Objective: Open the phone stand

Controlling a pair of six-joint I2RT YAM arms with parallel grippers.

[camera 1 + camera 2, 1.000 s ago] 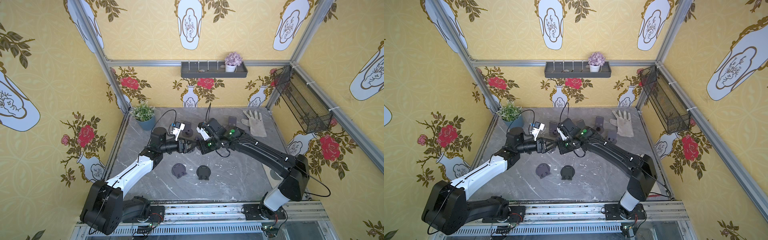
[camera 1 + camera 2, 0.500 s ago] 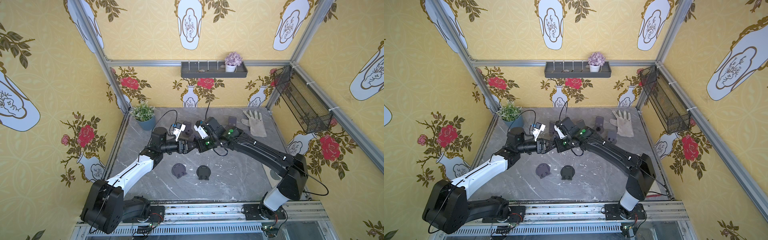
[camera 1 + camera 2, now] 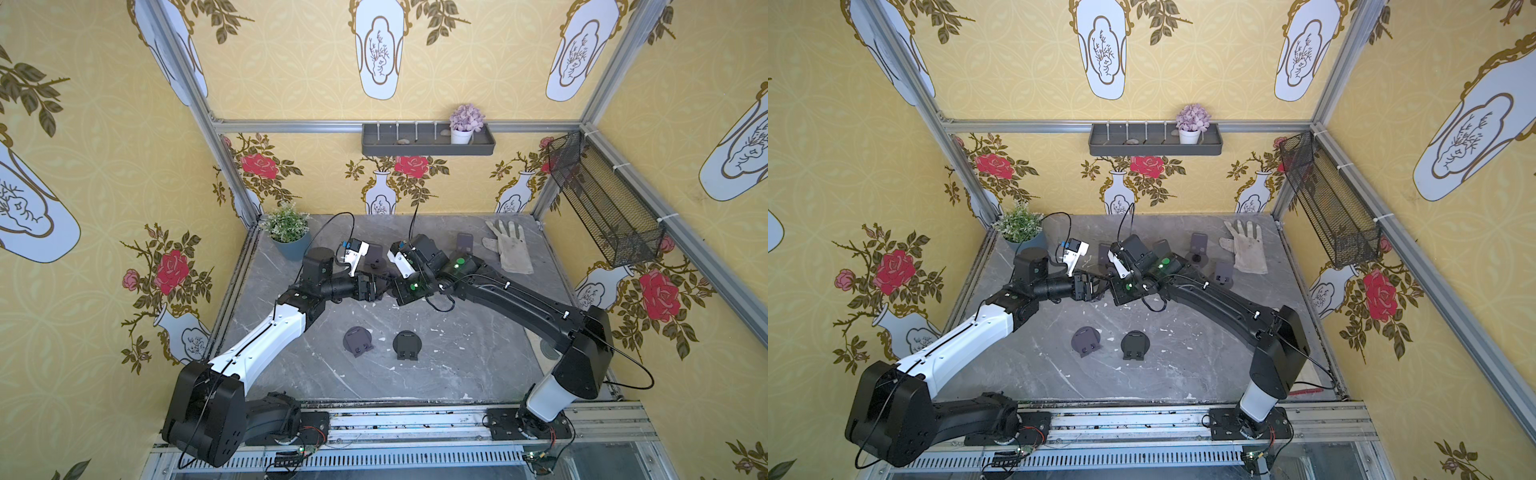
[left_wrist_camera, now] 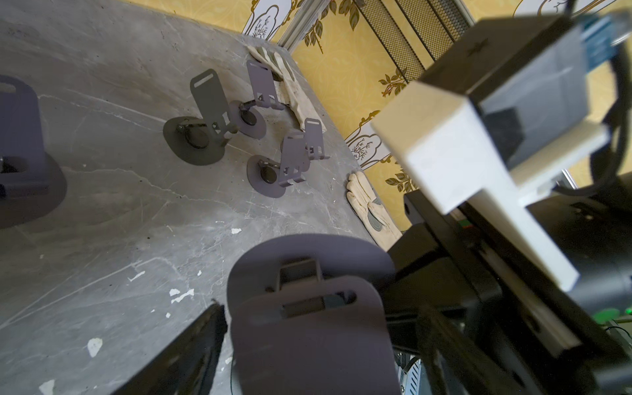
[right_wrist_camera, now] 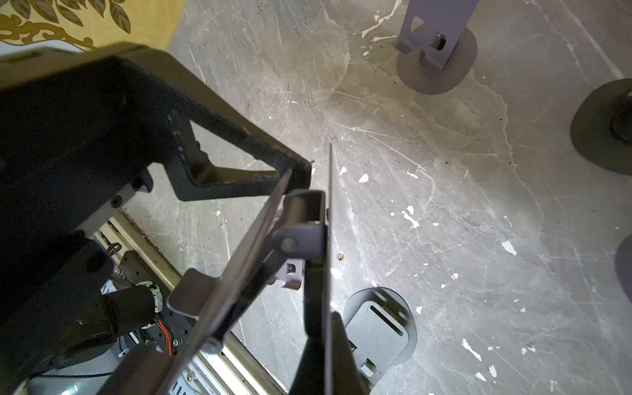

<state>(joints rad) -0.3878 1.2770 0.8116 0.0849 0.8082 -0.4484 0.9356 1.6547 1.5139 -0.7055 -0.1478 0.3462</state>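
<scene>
We are risking prying the phone stand [image 4: 307,307] from the clamped right claw [image 3: 394,291] with the spread left claw [image 3: 379,286] beside it.

The dark grey metal phone stand [image 4: 307,318] is partly unfolded, its two flat plates splayed in a V at the hinge [image 5: 289,243], raised just 11 o'clock of the tabletop's [image 3: 457,374] centre.

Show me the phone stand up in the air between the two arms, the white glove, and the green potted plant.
phone stand [image 4: 307,349]: left wrist view, on its slotted plate.
glove [image 3: 513,252]: in a top view, on the palm.
potted plant [image 3: 286,222]: in a top view, on the leaves.
</scene>
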